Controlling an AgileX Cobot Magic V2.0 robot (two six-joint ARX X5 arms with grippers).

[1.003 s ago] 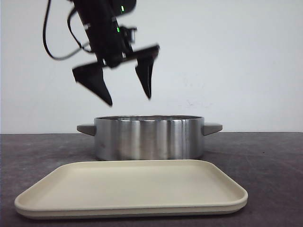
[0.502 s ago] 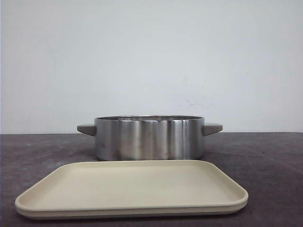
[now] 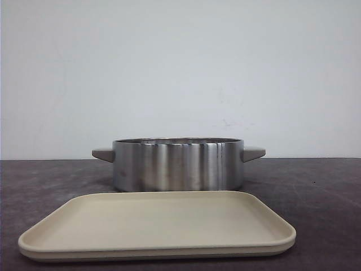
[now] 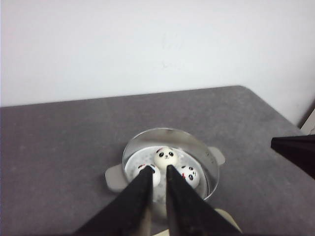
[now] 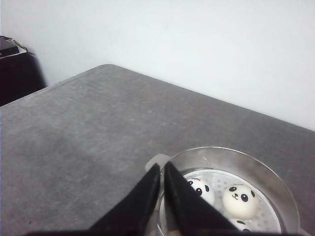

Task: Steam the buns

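Note:
The steel pot (image 3: 177,165) stands at mid-table, and its wall hides its inside in the front view. In the left wrist view the pot (image 4: 211,172) holds white panda-faced buns: one at the back (image 4: 165,157), one (image 4: 190,175) beside it, and one (image 4: 154,174) partly behind a finger. The right wrist view shows the pot (image 5: 256,162) with buns (image 5: 239,200) too. My left gripper (image 4: 158,168) hangs high above the pot, with its jaws nearly together and empty. My right gripper (image 5: 161,166) is shut and empty, above the pot's handle. Neither gripper shows in the front view.
A cream tray (image 3: 158,220) lies bare in front of the pot. The pot's grey handles (image 3: 252,153) stick out at both sides. A black part of the right arm (image 4: 295,152) shows at the edge of the left wrist view.
Several seconds ago my left gripper hung open above the pot in the front view. It has since left that view. The pot and the tray have not moved.

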